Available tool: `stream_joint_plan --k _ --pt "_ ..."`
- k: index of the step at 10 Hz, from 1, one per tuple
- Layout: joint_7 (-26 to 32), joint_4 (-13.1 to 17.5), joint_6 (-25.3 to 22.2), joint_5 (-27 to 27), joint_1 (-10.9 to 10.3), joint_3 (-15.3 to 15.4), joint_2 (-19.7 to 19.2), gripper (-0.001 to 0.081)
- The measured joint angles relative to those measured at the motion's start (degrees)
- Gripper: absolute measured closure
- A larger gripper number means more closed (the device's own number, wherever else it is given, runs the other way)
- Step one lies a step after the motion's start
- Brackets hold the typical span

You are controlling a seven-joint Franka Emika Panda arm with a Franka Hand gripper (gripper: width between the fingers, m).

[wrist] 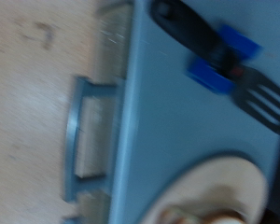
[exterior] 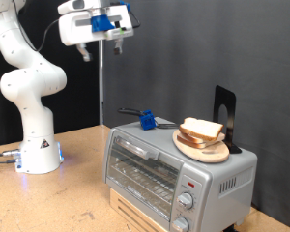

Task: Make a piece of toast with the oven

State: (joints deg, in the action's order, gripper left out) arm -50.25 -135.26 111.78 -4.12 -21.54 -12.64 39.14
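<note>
Centrally, the oven (exterior: 174,174): boxy, brushed silver-grey metal, with a glass front door, a bar handle across the door's upper edge, a wire rack visible behind the glass, two round knobs stacked at its front right corner and a small red mark above them. It stands on a pale wooden block on a light wood-grain table (exterior: 77,198). The door is closed.

On the oven's flat top, toward the exterior view's right: a round wooden plate (exterior: 203,150), smooth and tan, carrying a stack of toast (exterior: 200,129), pale, roughly square slices with darker crusts, lying tilted on the plate.

On the oven's top, behind and left of the plate: a black spatula (exterior: 143,116) with a slotted blade, set in a blue block-shaped holder. Behind the plate: a thin black upright panel (exterior: 225,114).

Left of the oven: the white arm base (exterior: 34,145), rounded and glossy, on the table.

High above the oven's left end: the gripper (exterior: 102,43), white with blue parts, well apart from everything below, holding nothing; its fingers are spread.

The wrist view, blurred, shows the oven's top (wrist: 168,121), the door handle, the spatula (wrist: 215,47) and the plate's rim (wrist: 210,182).
</note>
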Motion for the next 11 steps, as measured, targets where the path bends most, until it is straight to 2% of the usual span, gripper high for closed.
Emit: stream_joint_plan --k 1,3,4,6,8,10,11 --pt "1.9 0.0 3.8 -4.2 -1.8 -1.2 -0.3 0.0003" --pt "2.7 0.0 7.8 -6.6 -3.1 -1.7 -0.7 0.0003" --pt "2.7 -0.1 7.4 -6.5 -3.1 -1.7 -0.7 0.0003" --pt "3.5 2.5 -1.4 -13.3 -4.8 -4.4 -1.1 0.0003" --pt "4.6 3.3 -1.7 -16.6 -5.4 -6.9 -1.2 0.0003" --pt "7.7 1.2 0.5 -15.8 -4.9 -8.4 -1.3 0.0003" --pt "8.9 0.0 -0.8 -15.2 -4.8 -9.6 -1.7 0.0003"
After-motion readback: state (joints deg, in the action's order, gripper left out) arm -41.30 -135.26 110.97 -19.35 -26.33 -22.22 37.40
